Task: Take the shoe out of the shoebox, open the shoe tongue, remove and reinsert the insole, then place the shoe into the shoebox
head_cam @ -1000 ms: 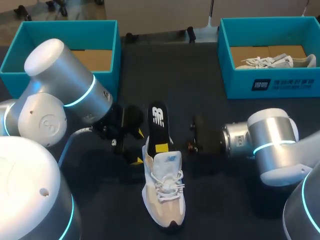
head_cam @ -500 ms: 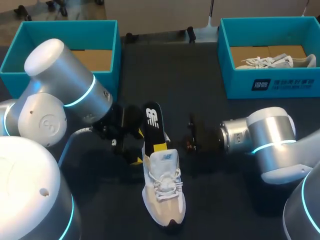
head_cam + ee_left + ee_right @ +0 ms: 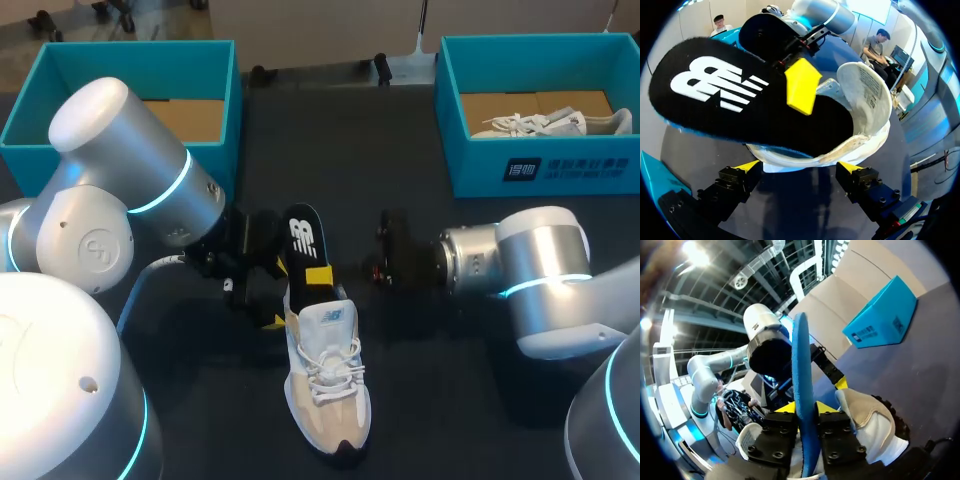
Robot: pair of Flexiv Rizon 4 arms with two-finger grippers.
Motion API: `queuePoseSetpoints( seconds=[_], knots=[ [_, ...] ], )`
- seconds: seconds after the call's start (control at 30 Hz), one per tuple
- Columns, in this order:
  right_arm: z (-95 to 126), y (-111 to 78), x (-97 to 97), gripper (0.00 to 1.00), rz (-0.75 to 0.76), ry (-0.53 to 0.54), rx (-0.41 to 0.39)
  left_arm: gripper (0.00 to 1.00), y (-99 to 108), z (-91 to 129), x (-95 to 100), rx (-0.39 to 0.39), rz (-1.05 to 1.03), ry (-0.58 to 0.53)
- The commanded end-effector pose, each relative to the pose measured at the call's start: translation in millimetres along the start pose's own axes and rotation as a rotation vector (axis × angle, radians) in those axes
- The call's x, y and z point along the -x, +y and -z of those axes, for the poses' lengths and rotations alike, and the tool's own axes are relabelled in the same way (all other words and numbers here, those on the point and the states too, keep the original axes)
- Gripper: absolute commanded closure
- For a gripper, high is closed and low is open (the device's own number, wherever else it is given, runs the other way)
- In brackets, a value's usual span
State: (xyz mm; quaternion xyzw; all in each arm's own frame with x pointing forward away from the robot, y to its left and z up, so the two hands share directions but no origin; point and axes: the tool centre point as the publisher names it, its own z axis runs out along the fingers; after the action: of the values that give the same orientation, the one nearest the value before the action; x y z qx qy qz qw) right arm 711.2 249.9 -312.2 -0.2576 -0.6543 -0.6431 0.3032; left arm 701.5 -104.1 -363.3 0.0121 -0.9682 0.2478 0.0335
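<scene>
A white and beige shoe point(image 3: 325, 385) lies on the dark table, toe toward me. A black insole point(image 3: 303, 245) with a white logo sticks up out of its heel opening. My right gripper point(image 3: 320, 276) reaches in from the right and is closing on the insole; in the right wrist view the insole's blue edge point(image 3: 801, 370) stands between the two fingers of my right gripper point(image 3: 807, 410). My left gripper point(image 3: 278, 295) is open at the shoe's heel. In the left wrist view my left gripper point(image 3: 799, 167) has a yellow tip on each side of the heel point(image 3: 815, 155), under the insole point(image 3: 740, 100).
A teal shoebox point(image 3: 130, 48) stands at the back left, partly behind my left arm. Another teal shoebox point(image 3: 540, 172) at the back right holds a second pale shoe point(image 3: 540, 123). Dark tabletop point(image 3: 340, 140) lies between the boxes.
The insole has leaned over to the left and sunk a little toward the shoe. My right wrist has shifted slightly away from me. The left arm has kept still.
</scene>
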Motion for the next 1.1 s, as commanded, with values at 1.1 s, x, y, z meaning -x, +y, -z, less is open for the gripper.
queuePoseSetpoints(
  seconds=[1.1],
  knots=[
    [2, -34.4, -2.6, 0.65, -0.06, -0.006, -0.026, 0.0, 0, 0, -0.9, 0.001, 0.0, -0.002]
  ],
)
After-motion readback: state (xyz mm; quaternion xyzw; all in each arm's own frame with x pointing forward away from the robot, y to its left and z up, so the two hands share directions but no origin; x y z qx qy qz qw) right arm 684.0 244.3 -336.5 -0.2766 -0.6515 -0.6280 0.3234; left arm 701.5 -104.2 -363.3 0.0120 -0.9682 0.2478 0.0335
